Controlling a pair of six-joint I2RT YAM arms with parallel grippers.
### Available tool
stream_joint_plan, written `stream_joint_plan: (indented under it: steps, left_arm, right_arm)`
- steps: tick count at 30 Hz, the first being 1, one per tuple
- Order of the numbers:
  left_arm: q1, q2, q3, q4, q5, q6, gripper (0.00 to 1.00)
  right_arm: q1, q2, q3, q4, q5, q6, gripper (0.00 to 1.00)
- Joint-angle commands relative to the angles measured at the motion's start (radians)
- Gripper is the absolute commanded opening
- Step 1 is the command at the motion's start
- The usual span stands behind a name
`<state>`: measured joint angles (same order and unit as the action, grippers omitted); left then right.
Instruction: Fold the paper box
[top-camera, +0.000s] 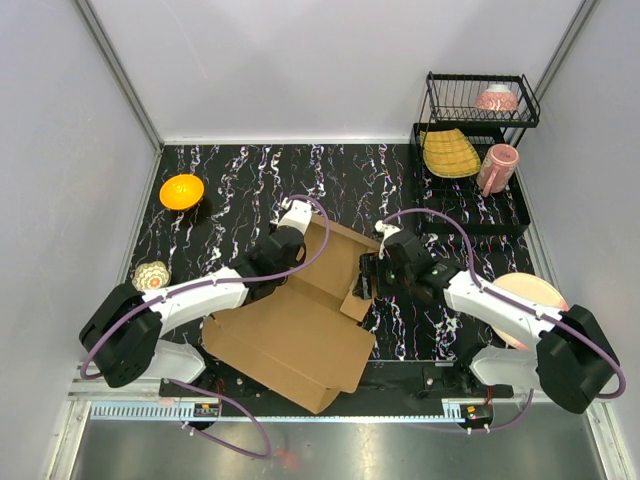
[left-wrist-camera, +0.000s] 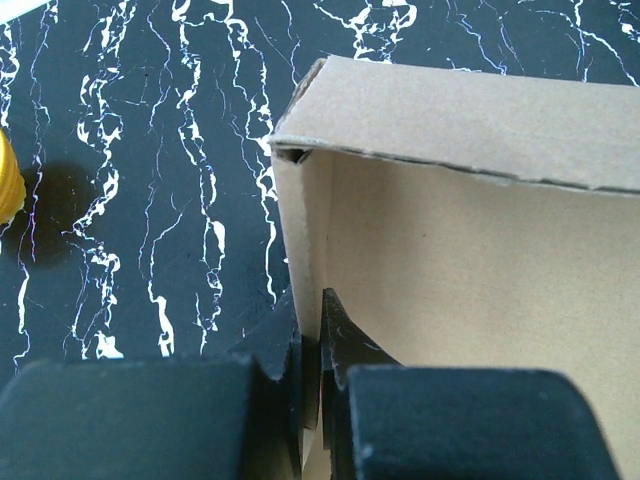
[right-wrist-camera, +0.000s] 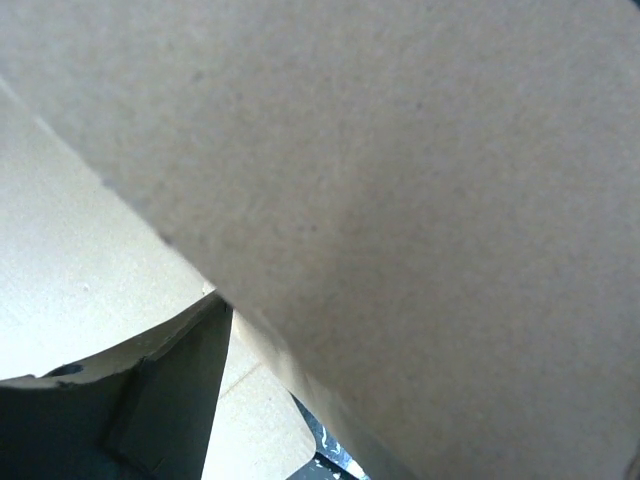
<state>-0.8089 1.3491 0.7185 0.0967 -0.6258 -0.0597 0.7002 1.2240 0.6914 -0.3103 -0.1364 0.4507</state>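
Note:
The paper box (top-camera: 290, 345) is brown cardboard lying in the middle of the table, with its big flat panel toward the near edge and its walls (top-camera: 335, 255) raised at the far end. My left gripper (top-camera: 291, 238) is at the box's far left corner. In the left wrist view it (left-wrist-camera: 312, 345) is shut on the upright side wall (left-wrist-camera: 300, 230), one finger on each face. My right gripper (top-camera: 366, 277) is at the box's right wall flap. In the right wrist view cardboard (right-wrist-camera: 400, 200) fills the frame. One dark finger (right-wrist-camera: 150, 420) shows and the other is hidden.
An orange bowl (top-camera: 181, 191) and a small patterned bowl (top-camera: 151, 275) sit at the left. A black dish rack (top-camera: 475, 130) at the back right holds a pink bowl (top-camera: 497, 98), a yellow plate (top-camera: 450, 152) and a pink mug (top-camera: 498, 167). A peach plate (top-camera: 530, 292) lies under my right arm.

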Motion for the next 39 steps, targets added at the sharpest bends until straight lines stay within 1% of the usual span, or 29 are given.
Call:
stream_joint_plan:
  steps: [1, 6, 8, 11, 12, 13, 16, 19, 24, 27, 33, 37, 39]
  left_arm:
    - [-0.022, -0.015, 0.042, 0.087, 0.005, -0.041, 0.0]
    - [-0.022, -0.018, 0.024, 0.098, -0.049, -0.077, 0.0]
    - [-0.022, -0.018, 0.018, 0.091, -0.069, -0.117, 0.0]
    - [-0.029, -0.021, 0.015, 0.049, -0.118, -0.196, 0.0]
    - [-0.029, -0.018, 0.019, 0.026, -0.138, -0.221, 0.0]
    - [-0.029, -0.016, 0.022, -0.02, -0.144, -0.27, 0.0]
    - [-0.029, -0.016, 0.018, -0.068, -0.153, -0.347, 0.0]
    - [-0.029, -0.019, -0.013, -0.046, -0.138, -0.333, 0.0]
    - [-0.029, 0.004, 0.01, -0.069, -0.134, -0.295, 0.0]
    - [-0.029, 0.013, 0.012, -0.06, -0.12, -0.278, 0.0]
    - [-0.029, 0.039, 0.035, -0.071, -0.111, -0.236, 0.0]
    - [-0.029, 0.051, 0.045, -0.069, -0.097, -0.236, 0.0]
    - [-0.029, 0.059, 0.047, -0.068, -0.086, -0.236, 0.0]
  right_arm:
    - [0.059, -0.038, -0.02, -0.023, -0.158, 0.008, 0.77]
    - [0.059, -0.067, -0.02, -0.026, -0.151, 0.009, 0.78]
    - [0.059, -0.075, -0.024, -0.024, -0.137, 0.013, 0.78]
    - [0.059, -0.092, -0.05, -0.007, -0.075, 0.032, 0.77]
    - [0.058, -0.099, -0.068, 0.011, -0.033, 0.04, 0.77]
    - [0.059, -0.113, -0.079, 0.026, -0.013, 0.052, 0.77]
    - [0.059, -0.129, -0.112, 0.08, 0.076, 0.088, 0.77]
    - [0.058, -0.133, -0.118, 0.102, 0.188, 0.109, 0.77]
    - [0.059, -0.143, -0.107, 0.089, 0.38, 0.12, 0.76]
    - [0.058, -0.156, -0.093, 0.085, 0.451, 0.121, 0.76]
    - [0.044, -0.208, -0.084, 0.06, 0.544, 0.089, 0.77]
    - [-0.011, -0.158, -0.089, 0.074, 0.511, 0.085, 0.77]
    - [-0.027, -0.12, -0.096, 0.12, 0.479, 0.085, 0.77]
